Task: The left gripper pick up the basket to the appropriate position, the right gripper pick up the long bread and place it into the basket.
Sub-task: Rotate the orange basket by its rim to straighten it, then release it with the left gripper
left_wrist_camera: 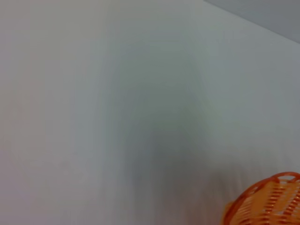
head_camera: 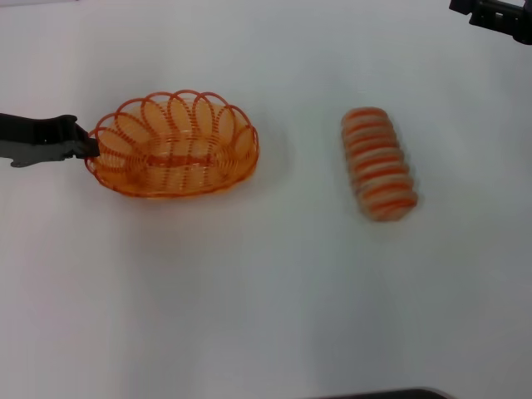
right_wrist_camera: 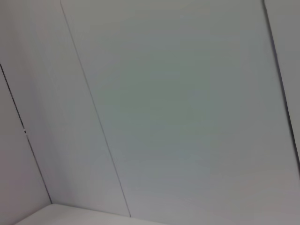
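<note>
A: Where is the left gripper [head_camera: 83, 148]?
B: At the frame's left, closed on the rim of the basket [head_camera: 173, 145], which seems light and stiff.
A: And the long bread [head_camera: 378, 164]?
B: Centre-right, probably soft; the right gripper [head_camera: 492, 15] should take its middle, though its fingers are unclear

1 basket [head_camera: 173, 145], 1 long bread [head_camera: 379, 164], 2 pincers [head_camera: 83, 146]
</note>
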Tool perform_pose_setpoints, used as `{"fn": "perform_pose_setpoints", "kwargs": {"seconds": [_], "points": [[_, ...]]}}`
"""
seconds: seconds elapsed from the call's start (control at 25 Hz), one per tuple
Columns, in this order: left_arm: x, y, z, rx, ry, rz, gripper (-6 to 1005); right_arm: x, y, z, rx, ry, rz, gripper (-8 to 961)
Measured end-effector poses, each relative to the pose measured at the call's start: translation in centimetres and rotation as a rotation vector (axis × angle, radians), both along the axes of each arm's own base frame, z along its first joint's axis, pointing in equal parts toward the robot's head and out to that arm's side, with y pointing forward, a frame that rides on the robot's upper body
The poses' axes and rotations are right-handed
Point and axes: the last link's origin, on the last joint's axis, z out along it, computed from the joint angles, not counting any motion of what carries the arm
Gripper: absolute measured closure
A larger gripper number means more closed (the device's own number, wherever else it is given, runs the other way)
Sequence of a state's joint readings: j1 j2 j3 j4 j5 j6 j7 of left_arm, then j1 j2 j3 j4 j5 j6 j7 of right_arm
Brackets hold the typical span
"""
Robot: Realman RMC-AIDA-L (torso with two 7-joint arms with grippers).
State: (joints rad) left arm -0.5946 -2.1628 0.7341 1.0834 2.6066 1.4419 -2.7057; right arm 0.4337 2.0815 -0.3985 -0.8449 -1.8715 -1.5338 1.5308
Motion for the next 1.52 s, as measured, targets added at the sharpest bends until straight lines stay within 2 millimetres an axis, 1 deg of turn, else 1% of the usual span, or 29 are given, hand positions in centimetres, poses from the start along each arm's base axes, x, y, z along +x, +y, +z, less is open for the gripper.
{"fn": "perform_pose_setpoints", "kwargs": {"seconds": [1.12,1.52], "points": [[-1.1,-0.4,-0.6,0.013,0.021,0.022,957,-0.2,0.1,-0.1,-0.002,0.000,0.005,8],[-1.0,-0.4,-0.9,0.000,0.024,0.013,939,-0.2,0.1,-0.1,-0.005,-0.002,0.007,8]]}}
